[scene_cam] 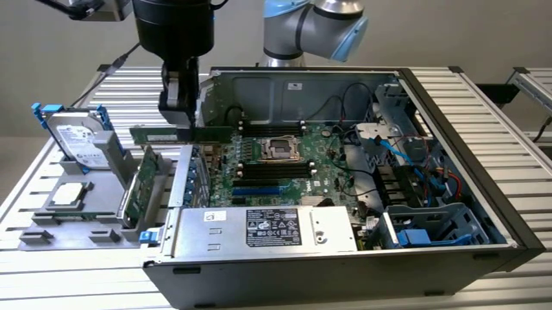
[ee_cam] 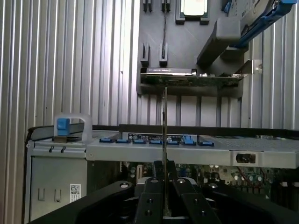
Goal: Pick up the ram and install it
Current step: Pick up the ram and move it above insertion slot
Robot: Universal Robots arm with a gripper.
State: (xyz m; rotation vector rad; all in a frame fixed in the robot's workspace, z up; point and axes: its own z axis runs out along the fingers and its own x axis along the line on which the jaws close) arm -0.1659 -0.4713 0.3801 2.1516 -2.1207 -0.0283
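Observation:
The ram (scene_cam: 183, 134) is a long thin green stick, held level in the air over the open computer case's wall on the exterior view's left. My gripper (scene_cam: 178, 123) comes down from above and is shut on its top edge. In the wrist view the ram (ee_cam: 165, 135) shows edge-on as a thin line rising from between the black fingers (ee_cam: 152, 196) of the gripper (ee_cam: 165, 179). The motherboard (scene_cam: 285, 161) lies inside the case, its long dark memory slots (scene_cam: 274, 169) to the exterior view's right of the ram and lower.
A grey holder tray (scene_cam: 61, 223) beside the case carries an upright green expansion card (scene_cam: 138, 184), a silver hard drive (scene_cam: 77, 139) in blue rails and a processor chip (scene_cam: 71, 192). The power supply (scene_cam: 267, 227) fills the case's near side. Cables and a blue drive cage (scene_cam: 431, 226) sit at the right.

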